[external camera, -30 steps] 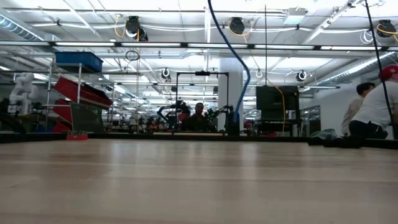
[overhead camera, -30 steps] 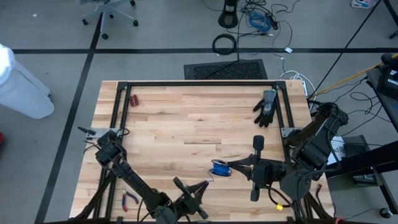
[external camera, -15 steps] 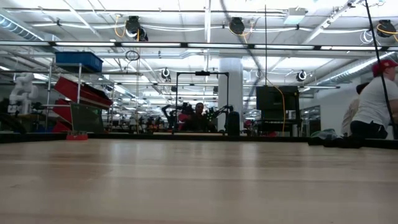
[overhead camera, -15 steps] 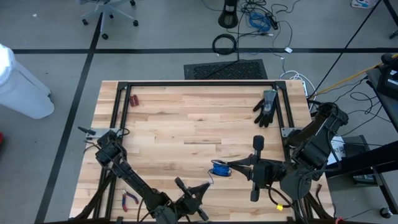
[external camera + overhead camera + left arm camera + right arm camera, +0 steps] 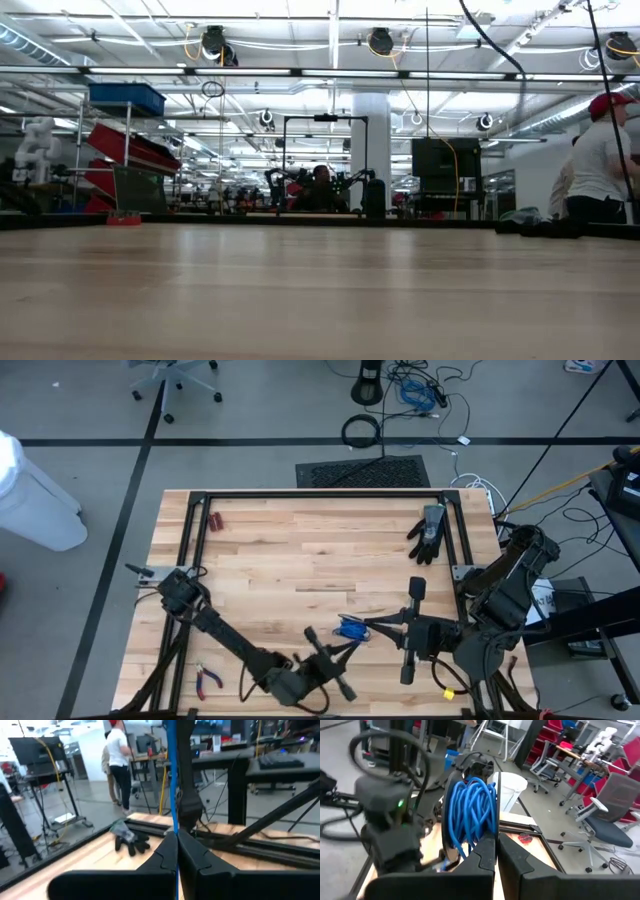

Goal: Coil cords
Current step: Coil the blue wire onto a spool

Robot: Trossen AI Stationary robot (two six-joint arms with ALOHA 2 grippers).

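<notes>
The blue cord (image 5: 351,628) sat as a small coiled bundle above the near part of the counter (image 5: 300,550), held between the two arms. The right tool (image 5: 372,626) was clenched on the bundle; in the right wrist view the blue loops (image 5: 470,810) hung stacked just past its closed fingers. The left tool (image 5: 345,649) reached in from the near edge, just beside the bundle, and was clenched on a strand of the same cord, which ran as a taut blue line (image 5: 172,775) straight away from its fingertips in the left wrist view. The step in hand looked like winding: one tool anchoring the coil while the other drew out the free length. The next move would likely call for carrying that strand round the bundle without loosening the loops. A black glove (image 5: 428,532) and red-handled pliers (image 5: 208,680) lay well apart, untouched.
</notes>
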